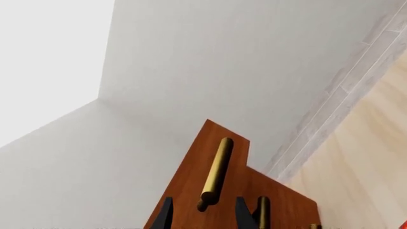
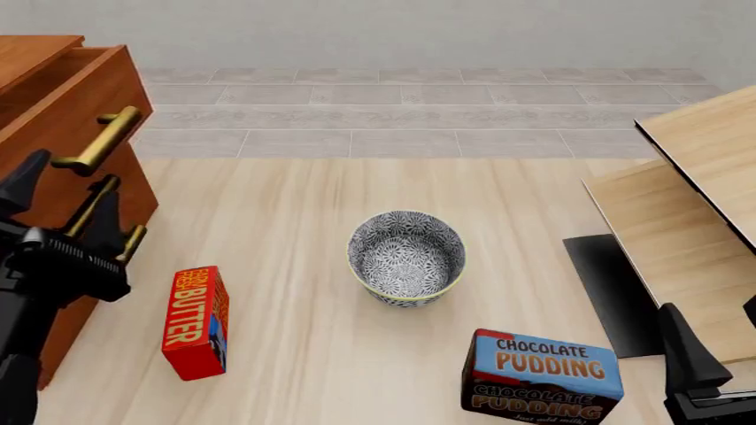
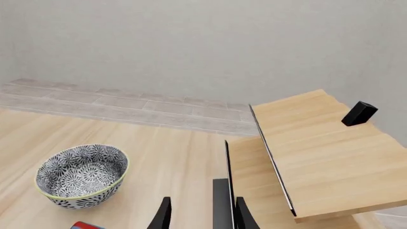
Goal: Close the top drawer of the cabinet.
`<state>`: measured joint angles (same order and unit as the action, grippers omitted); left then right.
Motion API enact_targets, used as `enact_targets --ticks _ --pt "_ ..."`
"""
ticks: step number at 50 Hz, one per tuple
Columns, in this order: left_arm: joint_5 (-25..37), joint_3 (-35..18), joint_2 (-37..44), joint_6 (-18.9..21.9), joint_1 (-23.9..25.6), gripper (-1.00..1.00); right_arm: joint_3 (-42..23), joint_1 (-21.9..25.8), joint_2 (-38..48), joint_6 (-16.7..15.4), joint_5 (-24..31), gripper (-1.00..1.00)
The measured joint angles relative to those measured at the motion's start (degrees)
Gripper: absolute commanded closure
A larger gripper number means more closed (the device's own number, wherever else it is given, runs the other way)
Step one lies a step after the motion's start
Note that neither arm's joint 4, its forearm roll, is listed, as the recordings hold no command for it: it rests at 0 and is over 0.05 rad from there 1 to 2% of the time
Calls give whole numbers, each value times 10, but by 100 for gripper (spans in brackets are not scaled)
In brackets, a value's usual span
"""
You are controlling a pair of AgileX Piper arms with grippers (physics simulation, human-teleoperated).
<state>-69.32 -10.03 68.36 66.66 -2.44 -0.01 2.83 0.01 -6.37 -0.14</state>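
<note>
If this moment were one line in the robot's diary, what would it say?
top drawer: open | left gripper: open, near its handle | right gripper: open, idle

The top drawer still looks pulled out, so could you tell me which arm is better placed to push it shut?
Left. The left claw is open right at the cabinet, with the top drawer and its brass handle just ahead. The right claw sits on the table's right side, near the pale wood panels.
</note>
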Motion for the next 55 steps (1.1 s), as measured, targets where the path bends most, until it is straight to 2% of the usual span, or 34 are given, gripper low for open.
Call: enact_targets --ticks 55 --pt "-1 3 -2 -5 -25 -100 0 0 0 -6 1 -100"
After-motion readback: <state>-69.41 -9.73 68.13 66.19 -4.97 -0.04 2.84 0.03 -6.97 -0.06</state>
